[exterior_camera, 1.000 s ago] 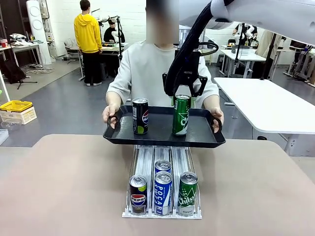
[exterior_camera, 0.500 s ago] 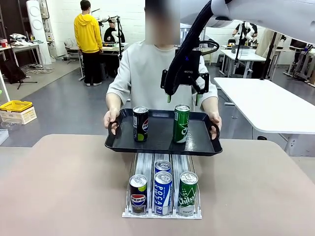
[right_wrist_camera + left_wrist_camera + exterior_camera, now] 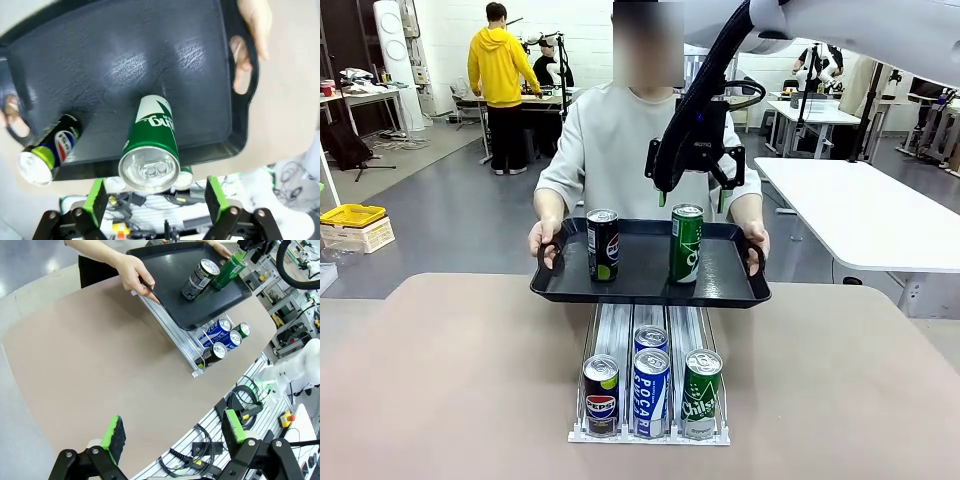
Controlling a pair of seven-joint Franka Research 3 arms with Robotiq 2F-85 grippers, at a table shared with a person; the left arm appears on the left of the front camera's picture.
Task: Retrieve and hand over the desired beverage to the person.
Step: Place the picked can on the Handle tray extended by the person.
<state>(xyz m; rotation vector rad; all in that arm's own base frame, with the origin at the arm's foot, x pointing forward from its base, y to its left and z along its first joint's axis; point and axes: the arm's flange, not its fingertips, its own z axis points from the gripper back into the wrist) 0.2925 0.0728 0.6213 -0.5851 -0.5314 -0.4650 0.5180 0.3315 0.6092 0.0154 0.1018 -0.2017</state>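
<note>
The person (image 3: 610, 140) in a light grey sweatshirt holds a black tray (image 3: 642, 272) by both handles over the table's far edge. On it stand a black Pepsi can (image 3: 603, 244) and a green can (image 3: 686, 243). My right gripper (image 3: 691, 198) hangs open just above the green can, fingers apart and clear of it. From the right wrist the green can (image 3: 150, 145) stands right below the open gripper (image 3: 155, 199), with the Pepsi can (image 3: 47, 152) to its left on the tray (image 3: 125, 60). My left gripper (image 3: 174, 429) is open, high over the table, far from the tray (image 3: 165, 275).
A white can rack (image 3: 618, 325) stands mid-table below the tray, holding a Pepsi can (image 3: 601, 395), two blue Pocari cans (image 3: 651, 392) and a green can (image 3: 701, 393). The person's hand (image 3: 252, 20) grips a tray handle. The brown table (image 3: 450, 380) spreads either side.
The person lowered the tray a little, so the green can's top dropped out from between my right fingers. The gripper stayed nearly where it was.
</note>
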